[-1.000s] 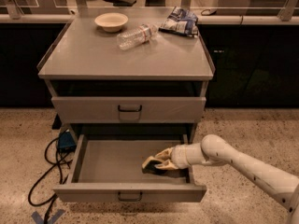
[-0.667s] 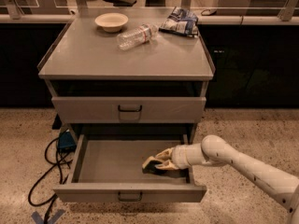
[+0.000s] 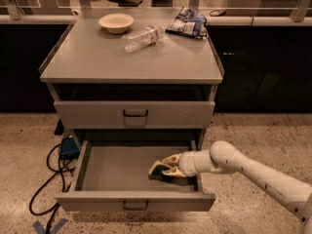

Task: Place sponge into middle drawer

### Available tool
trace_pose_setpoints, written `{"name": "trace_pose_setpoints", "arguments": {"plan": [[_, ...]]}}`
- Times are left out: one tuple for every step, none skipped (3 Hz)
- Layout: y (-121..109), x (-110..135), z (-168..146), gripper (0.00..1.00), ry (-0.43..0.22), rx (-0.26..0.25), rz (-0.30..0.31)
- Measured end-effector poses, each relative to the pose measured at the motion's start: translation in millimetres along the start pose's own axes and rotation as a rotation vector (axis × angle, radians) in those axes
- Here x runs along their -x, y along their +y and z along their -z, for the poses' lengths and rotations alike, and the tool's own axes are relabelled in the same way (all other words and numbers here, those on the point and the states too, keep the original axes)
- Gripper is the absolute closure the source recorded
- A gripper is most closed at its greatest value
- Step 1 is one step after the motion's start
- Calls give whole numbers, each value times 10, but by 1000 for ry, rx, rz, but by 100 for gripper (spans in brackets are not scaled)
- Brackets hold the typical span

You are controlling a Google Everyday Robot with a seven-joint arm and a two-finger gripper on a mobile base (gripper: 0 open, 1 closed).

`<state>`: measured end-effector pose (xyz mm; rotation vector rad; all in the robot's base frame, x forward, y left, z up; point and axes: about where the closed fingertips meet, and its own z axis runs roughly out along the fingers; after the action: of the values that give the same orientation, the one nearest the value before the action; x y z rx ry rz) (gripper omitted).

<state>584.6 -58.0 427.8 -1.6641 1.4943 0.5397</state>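
The middle drawer [image 3: 115, 168] is pulled out at the bottom of the grey cabinet, its flat floor showing. My gripper [image 3: 167, 167] reaches in from the right, low over the right part of the drawer floor. Its pale fingers [image 3: 171, 159] are opening at the sponge [image 3: 156, 170], whose dark green face and yellow edge show just left of the fingertips. The sponge rests on or just above the drawer floor; I cannot tell which. My white arm [image 3: 253, 172] crosses the drawer's right wall.
A closed grey drawer with a taller front [image 3: 134, 114] sits above the open one. On the cabinet top are a pale bowl [image 3: 116, 22], a lying plastic bottle [image 3: 143, 37] and a blue-and-white snack bag [image 3: 188, 22]. Black cables and a blue box [image 3: 68, 147] lie on the floor left.
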Motion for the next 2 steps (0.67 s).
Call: {"name": "trace_pose_setpoints", "arguments": {"plan": [[0, 0, 0, 14, 0, 0, 0], [1, 1, -1, 0, 0, 0, 0]]}}
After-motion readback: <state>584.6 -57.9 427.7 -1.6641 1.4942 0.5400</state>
